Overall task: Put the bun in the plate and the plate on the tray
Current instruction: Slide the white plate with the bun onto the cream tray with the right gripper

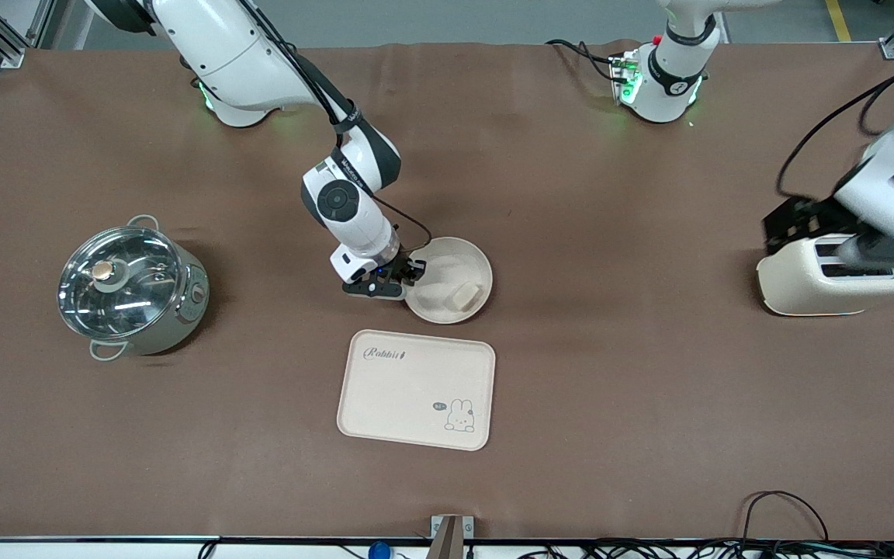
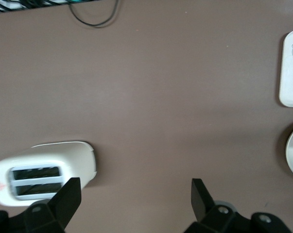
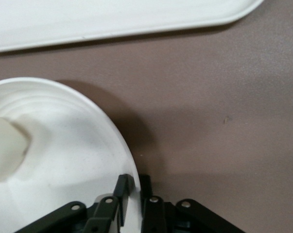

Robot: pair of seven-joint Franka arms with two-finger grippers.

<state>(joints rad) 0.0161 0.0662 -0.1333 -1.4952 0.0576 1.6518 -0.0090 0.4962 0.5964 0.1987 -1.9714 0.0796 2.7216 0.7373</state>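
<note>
The round cream plate (image 1: 451, 268) rests on the brown table with the small pale bun (image 1: 464, 294) lying inside it. My right gripper (image 1: 410, 273) is closing on the plate's rim (image 3: 130, 179) at the edge toward the right arm's end, one finger inside the rim and one outside. The bun (image 3: 5, 148) also shows in the right wrist view. The cream Rabbit tray (image 1: 416, 388) lies nearer the front camera than the plate, bare. My left gripper (image 2: 135, 194) hangs open over the table beside the toaster, holding nothing.
A cream toaster (image 1: 835, 283) stands toward the left arm's end of the table, partly covered by the left arm. A steel pot with a glass lid (image 1: 130, 287) stands toward the right arm's end. Cables run along the front edge.
</note>
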